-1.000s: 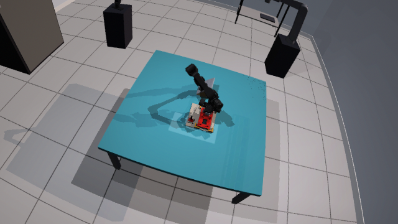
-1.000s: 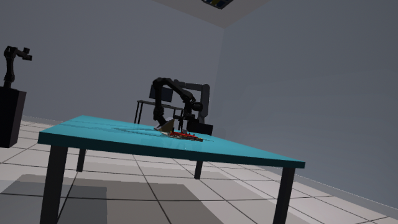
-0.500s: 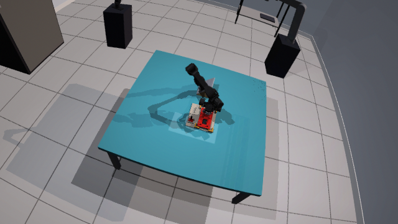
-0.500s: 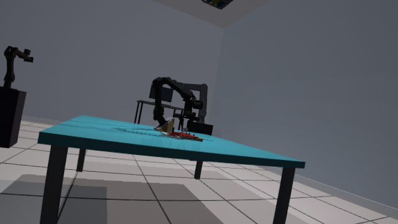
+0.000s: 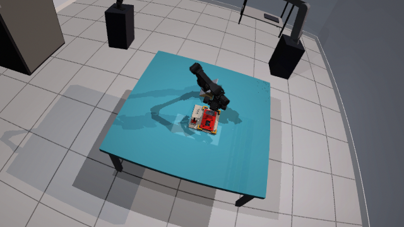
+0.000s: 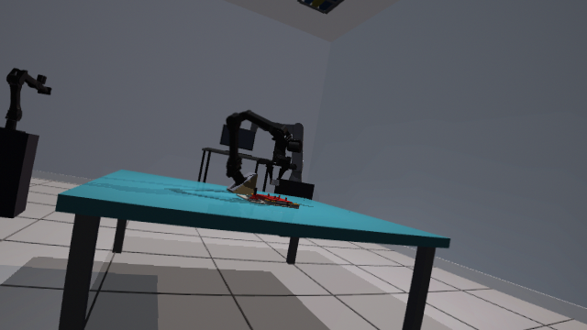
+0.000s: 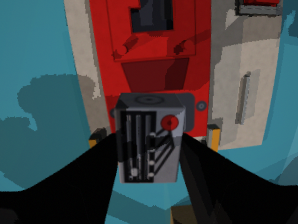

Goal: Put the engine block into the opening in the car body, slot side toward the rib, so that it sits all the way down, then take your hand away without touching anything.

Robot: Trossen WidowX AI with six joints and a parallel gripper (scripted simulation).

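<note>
The engine block (image 6: 275, 182) (image 7: 150, 150), a small grey box with dark slots and a red disc on the face toward the wrist camera, is held above the car's near end. My gripper (image 5: 216, 110) (image 6: 275, 178) (image 7: 148, 140) is shut on it, one finger on each side. The red car body (image 5: 206, 127) (image 6: 281, 200) (image 7: 105, 55) lies flat on the table. A dark grey recess (image 7: 189, 112) shows in it behind the block, which covers most of it. The rib cannot be made out. In the top view the block is hidden under the arm.
A pale panel (image 5: 197, 111) (image 7: 227, 120) with a raised grey bar (image 7: 243, 99) lies beside the car body. Yellow-orange corner pieces (image 7: 213, 138) stand at the near end. A pale wedge (image 6: 248, 184) is at the arm's base. All stand on the blue table (image 5: 151, 151) (image 6: 183, 211).
</note>
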